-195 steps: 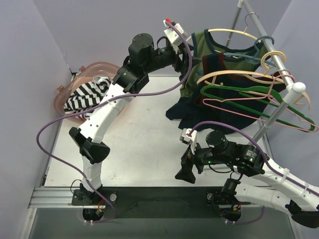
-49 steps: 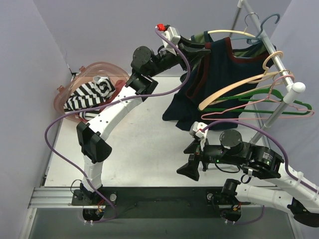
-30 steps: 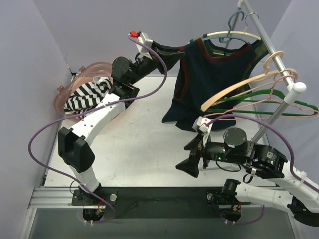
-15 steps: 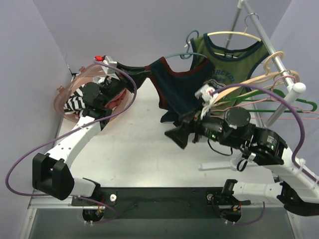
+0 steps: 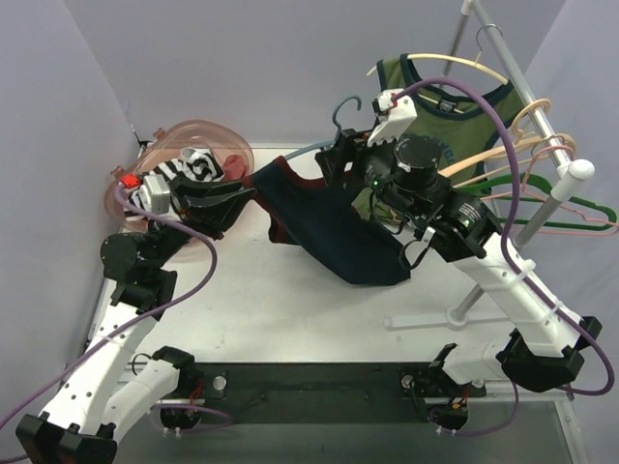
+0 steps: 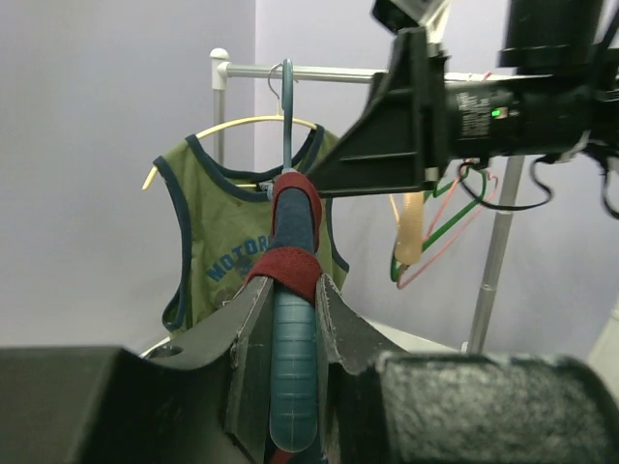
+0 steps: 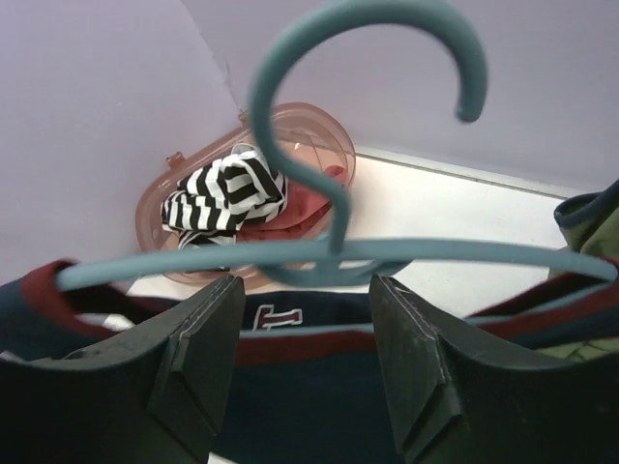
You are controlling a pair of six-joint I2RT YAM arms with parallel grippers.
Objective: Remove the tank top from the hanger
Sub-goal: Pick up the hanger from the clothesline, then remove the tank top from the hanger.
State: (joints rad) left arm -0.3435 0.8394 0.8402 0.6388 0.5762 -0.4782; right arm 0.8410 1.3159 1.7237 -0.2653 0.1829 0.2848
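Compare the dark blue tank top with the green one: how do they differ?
The navy tank top has red trim; the green tank top has navy trim. The navy one is off the rail, its blue hanger clamped in the left pincer; the green one hangs on the rail from a cream hanger. Both are sleeveless.

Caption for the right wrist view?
Right gripper open around the teal hanger, navy tank top below, pink basket behind.

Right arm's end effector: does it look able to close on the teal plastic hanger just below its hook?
Likely yes: the right end effector is open right at the neck of the teal plastic hanger, nothing between them, and the navy tank top hangs below the bar.
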